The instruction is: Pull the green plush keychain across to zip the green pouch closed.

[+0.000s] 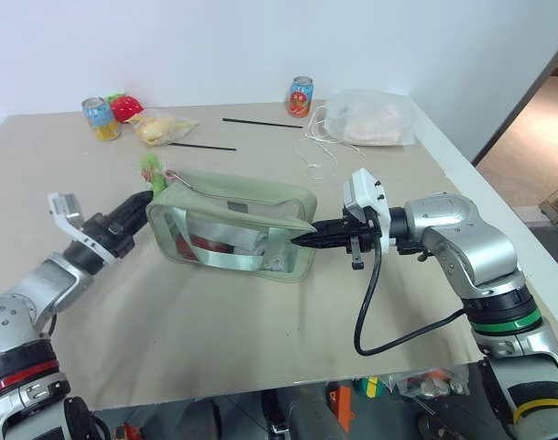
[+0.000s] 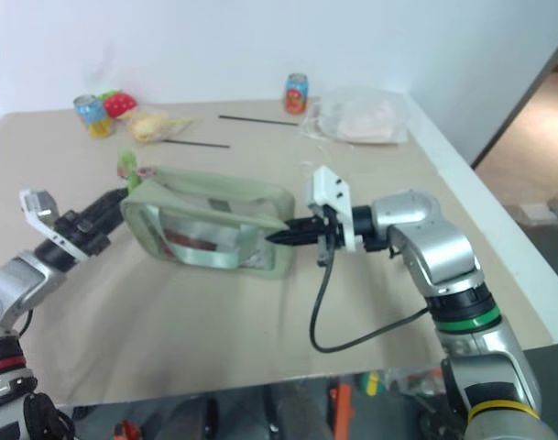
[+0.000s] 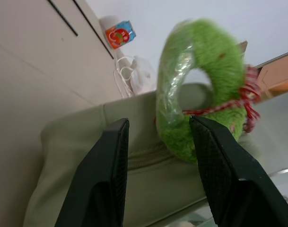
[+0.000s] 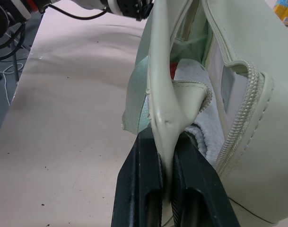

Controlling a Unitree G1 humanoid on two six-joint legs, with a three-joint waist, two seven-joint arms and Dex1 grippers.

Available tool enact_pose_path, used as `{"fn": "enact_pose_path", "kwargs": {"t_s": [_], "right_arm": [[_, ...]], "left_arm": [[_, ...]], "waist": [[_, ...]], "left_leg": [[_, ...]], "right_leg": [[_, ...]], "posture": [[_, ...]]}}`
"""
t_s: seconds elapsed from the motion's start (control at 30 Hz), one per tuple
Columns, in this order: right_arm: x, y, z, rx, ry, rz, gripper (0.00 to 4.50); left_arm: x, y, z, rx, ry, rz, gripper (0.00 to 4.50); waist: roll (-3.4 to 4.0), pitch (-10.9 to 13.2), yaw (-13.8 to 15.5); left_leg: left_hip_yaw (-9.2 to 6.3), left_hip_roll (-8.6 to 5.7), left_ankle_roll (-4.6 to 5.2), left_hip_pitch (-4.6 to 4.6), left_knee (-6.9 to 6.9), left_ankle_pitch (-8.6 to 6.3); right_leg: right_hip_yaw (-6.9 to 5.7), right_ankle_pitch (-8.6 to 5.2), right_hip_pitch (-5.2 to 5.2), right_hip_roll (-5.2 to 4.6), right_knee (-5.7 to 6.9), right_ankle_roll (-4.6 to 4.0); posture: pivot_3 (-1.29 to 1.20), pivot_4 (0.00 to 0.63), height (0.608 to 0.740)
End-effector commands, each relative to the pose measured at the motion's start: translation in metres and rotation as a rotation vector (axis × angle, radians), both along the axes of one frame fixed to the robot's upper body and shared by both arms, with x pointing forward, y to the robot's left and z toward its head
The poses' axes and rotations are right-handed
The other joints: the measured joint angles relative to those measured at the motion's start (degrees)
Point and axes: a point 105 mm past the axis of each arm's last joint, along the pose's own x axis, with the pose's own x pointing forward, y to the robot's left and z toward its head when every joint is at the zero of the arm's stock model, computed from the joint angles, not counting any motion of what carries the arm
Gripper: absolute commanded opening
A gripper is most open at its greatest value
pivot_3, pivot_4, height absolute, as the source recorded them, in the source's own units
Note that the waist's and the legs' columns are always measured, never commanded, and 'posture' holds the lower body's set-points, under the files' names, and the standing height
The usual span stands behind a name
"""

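Green plush keychain stood atop the green pouch's left end. Left tool reached toward it, fingers apart and holding nothing, while the right tool pinched the pouch's opposite end.

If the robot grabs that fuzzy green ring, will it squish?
Probably. The ring looks fuzzy and stuffed, so the left tool would likely dent it. It seems light and may swing, since it sits loosely atop the pouch.
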Motion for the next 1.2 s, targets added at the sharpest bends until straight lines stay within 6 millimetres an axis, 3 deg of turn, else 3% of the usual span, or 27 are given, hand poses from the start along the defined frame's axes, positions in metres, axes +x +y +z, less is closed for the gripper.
{"fn": "enact_pose_path", "kwargs": {"t_s": [0.03, 0.23, 0.77, 0.87, 0.97, 1.07, 1.2], "right_arm": [[-0.003, -0.004, 0.014, 0.024, -0.053, -0.001, 0.03], [-0.003, -0.005, 0.013, 0.018, -0.053, -0.005, 0.0], [-0.001, -0.004, 0.013, 0.006, -0.059, -0.005, 0.0], [0.0, -0.004, 0.012, 0.003, -0.062, -0.007, 0.0], [-0.001, -0.005, 0.012, 0.003, -0.063, -0.008, 0.0], [-0.001, -0.005, 0.012, 0.003, -0.062, -0.01, 0.0], [-0.002, -0.005, 0.012, 0.003, -0.06, -0.007, 0.0]], "left_arm": [[0.0, 0.001, 0.015, -0.022, -0.06, 0.011, 1.86], [0.0, 0.001, 0.029, -0.056, -0.114, 0.01, 0.08], [-0.005, -0.001, 0.058, -0.142, -0.234, 0.01, 0.08], [-0.005, -0.002, 0.057, -0.139, -0.224, 0.004, 0.08], [-0.004, -0.001, 0.042, -0.079, -0.171, 0.022, 0.08], [-0.01, 0.002, 0.044, -0.089, -0.201, 0.027, 0.81], [-0.001, 0.02, 0.039, -0.092, -0.161, 0.121, 2.18]], "waist": [[0.0, 0.0, 0.0], [0.0, 0.0, 0.02], [-0.01, 0.0, 0.03], [-0.01, 0.0, 0.04], [-0.01, 0.0, 0.03], [-0.01, 0.01, 0.02], [-0.01, 0.01, 0.18]], "left_leg": [[0.0, -0.01, 0.0, 0.0, 0.0, 0.0], [0.0, -0.03, -0.02, -0.01, 0.0, 0.01], [0.0, -0.05, -0.04, -0.02, 0.0, 0.02], [-0.01, -0.05, -0.04, -0.02, 0.0, 0.02], [-0.01, -0.05, -0.05, -0.02, 0.0, 0.03], [0.0, -0.05, -0.06, -0.01, -0.02, 0.03], [-0.07, -0.05, -0.17, -0.03, -0.02, 0.09]], "right_leg": [[0.0, 0.0, 0.0, 0.0, 0.0, 0.0], [0.01, 0.0, 0.0, -0.03, 0.0, 0.0], [0.01, 0.0, 0.0, -0.04, 0.0, 0.01], [0.01, 0.0, 0.0, -0.04, 0.0, 0.01], [0.01, 0.0, 0.0, -0.04, 0.0, 0.01], [0.02, 0.0, 0.0, -0.03, -0.01, 0.01], [-0.03, 0.0, 0.0, -0.04, -0.02, 0.01]], "posture": [[0.0, 0.15, 0.74], [0.0, 0.15, 0.74], [0.0, 0.15, 0.74], [0.0, 0.15, 0.74], [0.0, 0.15, 0.74], [0.0, 0.15, 0.74], [0.0, 0.15, 0.74]]}}
